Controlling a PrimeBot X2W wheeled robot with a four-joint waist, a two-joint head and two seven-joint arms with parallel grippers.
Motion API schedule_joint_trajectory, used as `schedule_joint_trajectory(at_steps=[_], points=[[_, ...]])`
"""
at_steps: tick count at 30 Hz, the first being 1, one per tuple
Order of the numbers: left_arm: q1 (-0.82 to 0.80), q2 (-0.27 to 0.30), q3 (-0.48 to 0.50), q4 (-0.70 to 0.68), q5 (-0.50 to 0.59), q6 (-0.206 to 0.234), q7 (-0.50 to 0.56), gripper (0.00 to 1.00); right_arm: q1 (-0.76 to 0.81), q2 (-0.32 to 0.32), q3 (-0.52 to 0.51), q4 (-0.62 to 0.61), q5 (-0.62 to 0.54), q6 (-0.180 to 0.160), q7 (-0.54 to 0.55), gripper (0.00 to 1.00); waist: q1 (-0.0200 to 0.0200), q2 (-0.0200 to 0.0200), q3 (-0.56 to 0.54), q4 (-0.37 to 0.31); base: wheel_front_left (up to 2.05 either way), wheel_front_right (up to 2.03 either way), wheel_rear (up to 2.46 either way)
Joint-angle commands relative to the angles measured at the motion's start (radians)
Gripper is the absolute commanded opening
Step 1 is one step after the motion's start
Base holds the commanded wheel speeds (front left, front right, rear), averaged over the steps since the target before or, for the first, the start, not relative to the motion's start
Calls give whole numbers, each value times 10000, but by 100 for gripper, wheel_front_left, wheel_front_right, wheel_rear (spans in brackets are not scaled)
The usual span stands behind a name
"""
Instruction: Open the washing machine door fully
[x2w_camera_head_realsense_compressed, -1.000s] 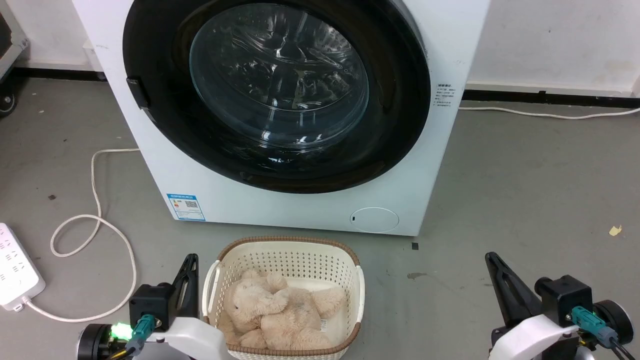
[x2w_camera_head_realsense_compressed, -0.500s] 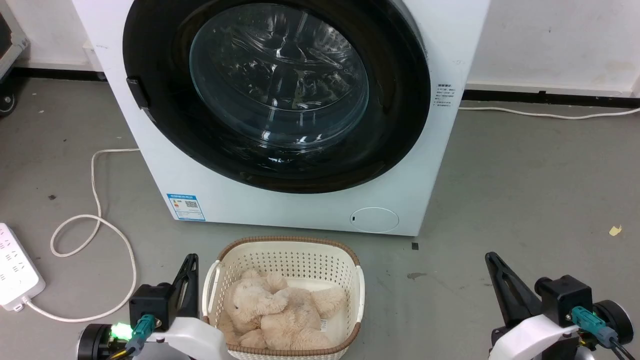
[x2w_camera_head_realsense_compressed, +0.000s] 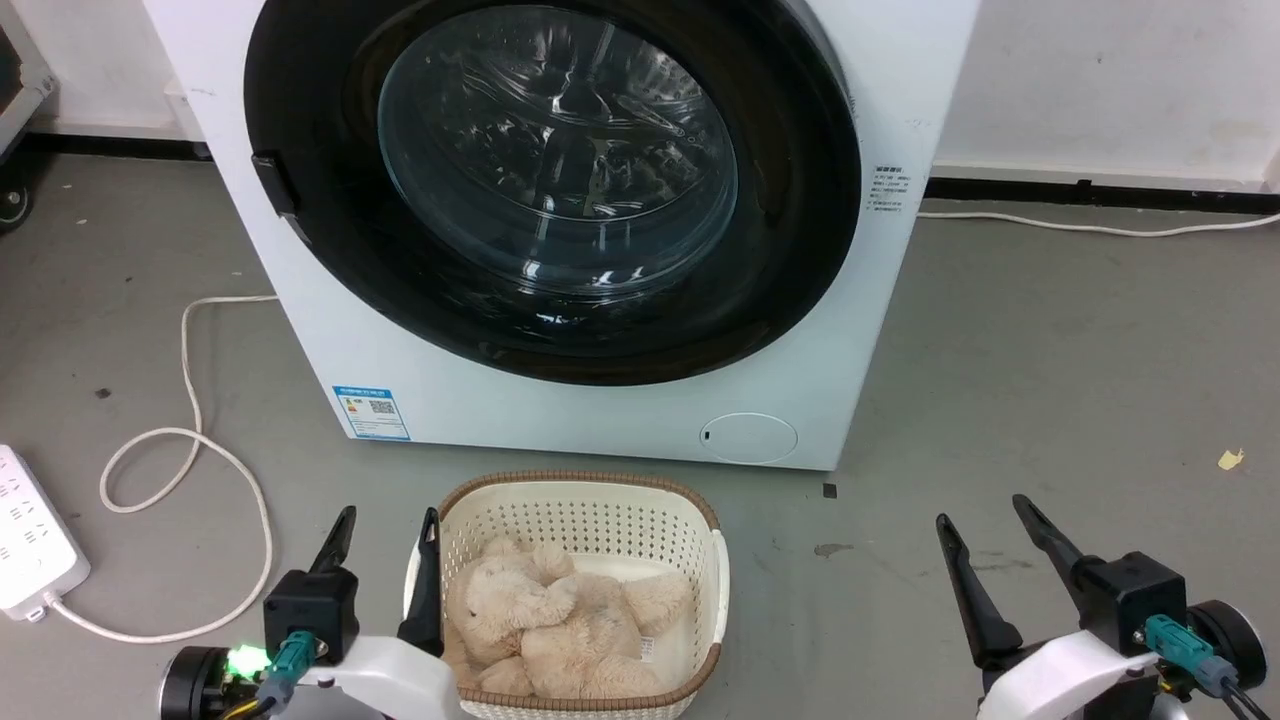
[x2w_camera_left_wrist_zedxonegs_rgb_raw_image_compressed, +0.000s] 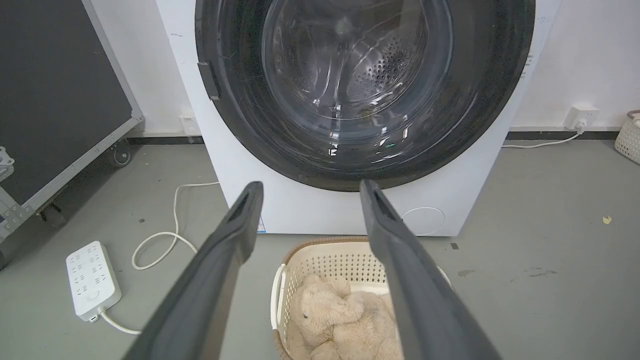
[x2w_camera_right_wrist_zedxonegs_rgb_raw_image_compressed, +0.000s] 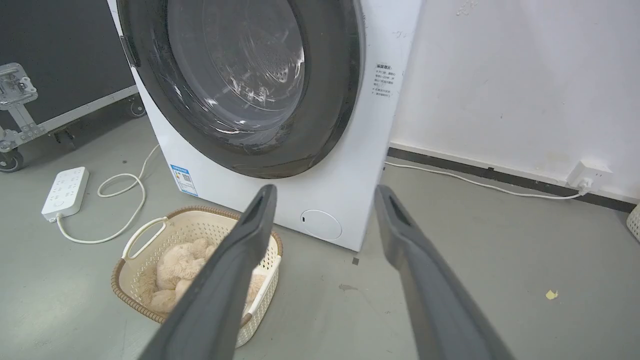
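Observation:
The washing machine (x2w_camera_head_realsense_compressed: 600, 425) is a big white box in front of me. Its washing machine door (x2w_camera_head_realsense_compressed: 800, 200), a glossy black disc with a bulging glass centre, lies flat against the front, closed; a small black latch (x2w_camera_head_realsense_compressed: 272, 185) sits on its left rim. My left gripper (x2w_camera_head_realsense_compressed: 390, 515) stands open at the lower left, well short of the machine, its fingers empty. My right gripper (x2w_camera_head_realsense_compressed: 981, 510) stands open at the lower right, also empty. The left wrist view looks between the open left gripper (x2w_camera_left_wrist_zedxonegs_rgb_raw_image_compressed: 310, 186) at the door (x2w_camera_left_wrist_zedxonegs_rgb_raw_image_compressed: 240, 125). The right wrist view shows the open right gripper (x2w_camera_right_wrist_zedxonegs_rgb_raw_image_compressed: 325, 190) and the door (x2w_camera_right_wrist_zedxonegs_rgb_raw_image_compressed: 330, 100).
A cream perforated basket (x2w_camera_head_realsense_compressed: 575, 480) holding a beige plush toy (x2w_camera_head_realsense_compressed: 560, 620) sits on the floor just before the machine, beside my left gripper. A white power strip (x2w_camera_head_realsense_compressed: 30, 540) and looped cable (x2w_camera_head_realsense_compressed: 190, 400) lie at left. A black wheeled case (x2w_camera_left_wrist_zedxonegs_rgb_raw_image_compressed: 60, 100) stands far left.
Both grippers have gone from shut to open, their fingers now spread apart. The arms, door and basket have stayed where they were.

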Motion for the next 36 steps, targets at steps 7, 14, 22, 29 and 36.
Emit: schedule_joint_trajectory(at_steps=[7, 14, 22, 29, 36], points=[[-31, 0, -112, -131, -89, 74, -222, 100, -31, 5, -7, -68, 117, -2, -227, 100, 0, 0, 127, 13, 0, 0, 0], [-170, 0, -225, -292, -132, 119, -369, 100, -248, -45, 26, -240, 31, -3, -373, 100, 0, 0, 461, 58, 0, 0, 0], [-441, 0, -349, -497, -187, 176, -535, 100, -812, -423, 157, -382, 110, -3, -400, 100, 0, 0, 967, 145, 0, 0, 0], [-678, 0, -424, -682, -232, 234, -682, 100, -1507, -779, 259, -464, 423, -4, -293, 100, 0, 0, 1409, 238, 0, 0, 0], [-893, 0, -535, -844, -329, 298, -828, 100, -2312, -980, 97, -396, 1279, -5, -43, 0, 0, 0, 1815, 366, 0, 0, 0]])
